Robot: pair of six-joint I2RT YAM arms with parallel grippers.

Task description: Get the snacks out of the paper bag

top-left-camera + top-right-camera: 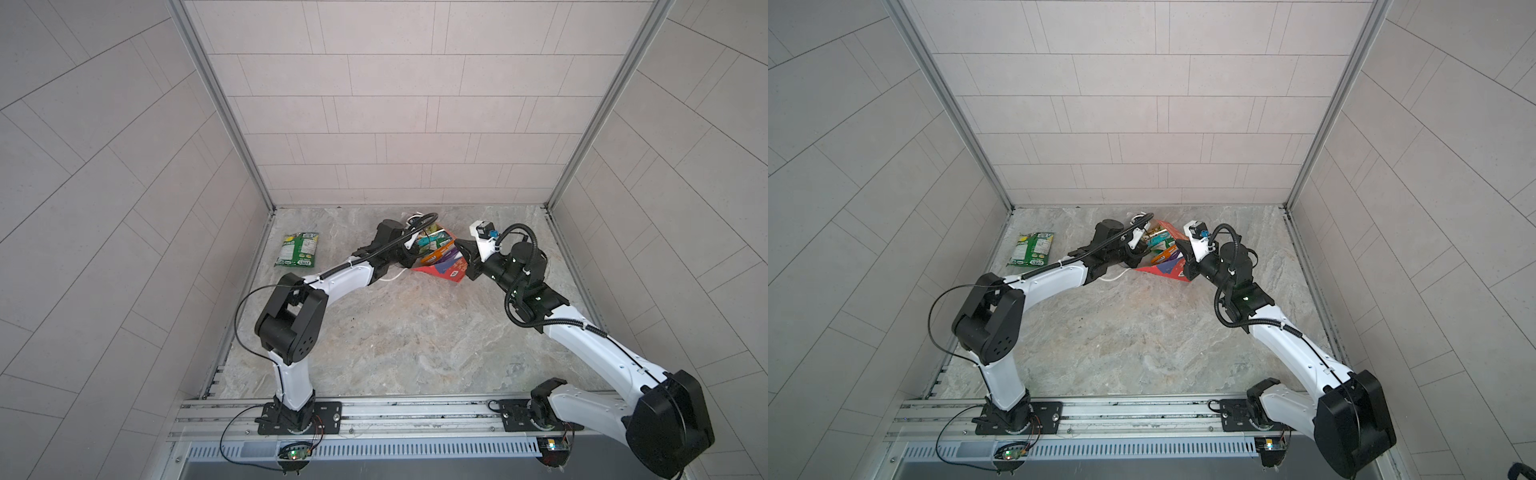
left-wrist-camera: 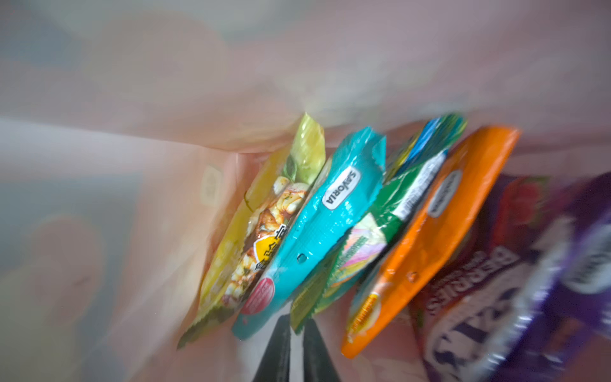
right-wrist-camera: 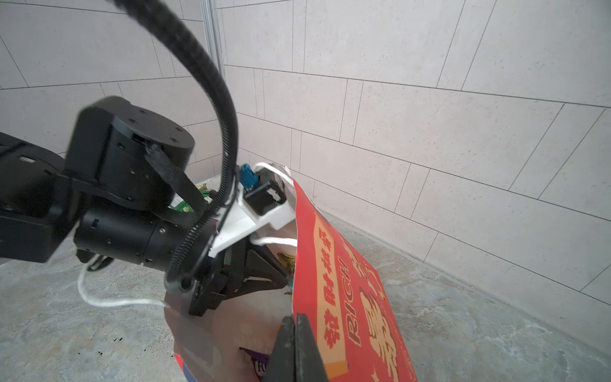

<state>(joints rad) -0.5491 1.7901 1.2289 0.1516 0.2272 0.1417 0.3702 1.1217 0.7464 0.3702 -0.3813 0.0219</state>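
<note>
Paper bag [image 1: 438, 272]: far side of the marble-look table [image 1: 395, 332], about mid-width. It is tipped over on a slant, with the red panel and its gold characters facing out and the mouth gaping towards the left arm.
Left gripper [image 2: 295, 320]: right inside the bag mouth! Its two dark fingers [image 2: 276, 350] are drawn close, with only a sliver of gap.
Left grip: the bottom corner of the yellow-green packet [image 2: 363, 238] sits between the fingertips. The left wrist view is smeared, so it is not clear whether they are actually pinching it.
Right gripper [image 3: 295, 318]: fingers pressed tight together, clamped on the rim of the bag's red front panel and propping the mouth open.
Snacks in the bag: all stand on edge in a row like files. The yellow packet [image 2: 264, 231] is against the white inner wall, with the teal packet [image 2: 330, 215] marked "Savoria" next to it. Then come the yellow-green one, the orange packet [image 2: 439, 231] and the purple packet [image 2: 496, 314] reading "BERRIES".
Snack outside: one green packet [image 1: 298, 249] lies flat on the table, well to the left of the bag and clear of both arms.
Cord handle [image 3: 112, 301]: a white loop trails on the table beside the bag mouth, under the left wrist.
</note>
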